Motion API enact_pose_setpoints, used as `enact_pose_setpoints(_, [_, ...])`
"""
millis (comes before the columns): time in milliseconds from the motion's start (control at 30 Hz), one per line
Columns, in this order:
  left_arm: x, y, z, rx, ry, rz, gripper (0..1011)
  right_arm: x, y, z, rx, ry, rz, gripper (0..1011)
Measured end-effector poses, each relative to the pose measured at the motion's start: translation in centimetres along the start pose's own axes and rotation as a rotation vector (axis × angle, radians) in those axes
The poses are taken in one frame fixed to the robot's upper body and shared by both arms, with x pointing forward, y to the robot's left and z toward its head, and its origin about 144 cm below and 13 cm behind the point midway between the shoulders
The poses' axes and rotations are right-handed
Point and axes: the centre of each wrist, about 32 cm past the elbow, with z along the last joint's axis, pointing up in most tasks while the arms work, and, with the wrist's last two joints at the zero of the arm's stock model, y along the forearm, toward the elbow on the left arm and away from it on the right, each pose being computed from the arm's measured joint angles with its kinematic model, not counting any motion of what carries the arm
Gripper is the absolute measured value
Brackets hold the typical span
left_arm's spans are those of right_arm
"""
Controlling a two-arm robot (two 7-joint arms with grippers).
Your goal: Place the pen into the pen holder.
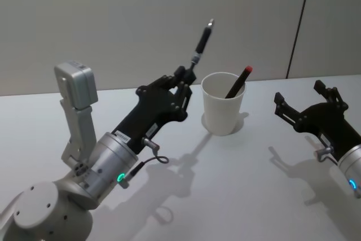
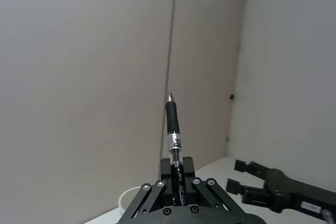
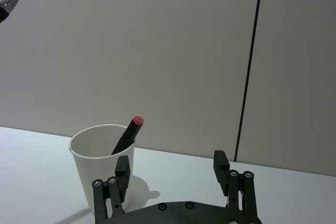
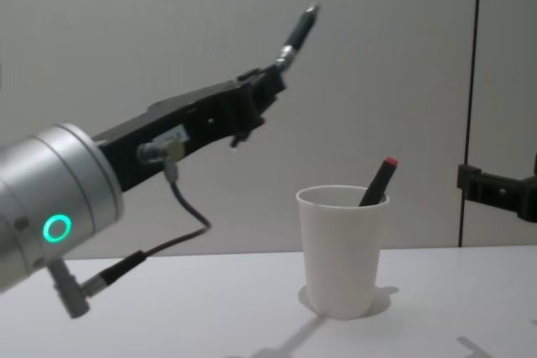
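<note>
**Pen is in the left gripper, raised above the cup and not yet inside**

The left gripper has its fingers closed on the lower part of the pen. It holds the pen in the air, higher than the rim of the pen holder and a little to the robot's left of it. The pen is tilted, and its silver tip points up and away toward the wall. I think it is carried this high so that it clears the rim before it comes down. Because the free end points upward, the wrist probably has to turn or tip over the opening first.

The pen holder stands upright on the worktop, close to its far edge. A dark pen with a red cap already leans in it against the right side of the rim, so the left part of the opening looks freer.

The right gripper waits with its fingers wide apart and nothing between them. It is low over the worktop, on the right side of the pen holder and apart from it, and seems to be idle.

Some things are hard to see. The end of the pen inside the left gripper is covered by the fingers, so I cannot tell how much of it is clamped. The lower part of the red-capped pen is hidden by the cup wall. In the chest view the right gripper is cut off at the edge.
</note>
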Motion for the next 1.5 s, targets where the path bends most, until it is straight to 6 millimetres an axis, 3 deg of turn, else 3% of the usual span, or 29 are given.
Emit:
enact_pose_setpoints(1000, [0.9,-4.1,-1.2,0.013,0.075,-0.475,123,0.0,0.0,0.0,0.0,0.0,0.0,1002])
enact_pose_setpoints(1500, [0.8,-5.3,-1.6,0.019,0.095,-0.573,123,0.0,0.0,0.0,0.0,0.001,0.002,1002])
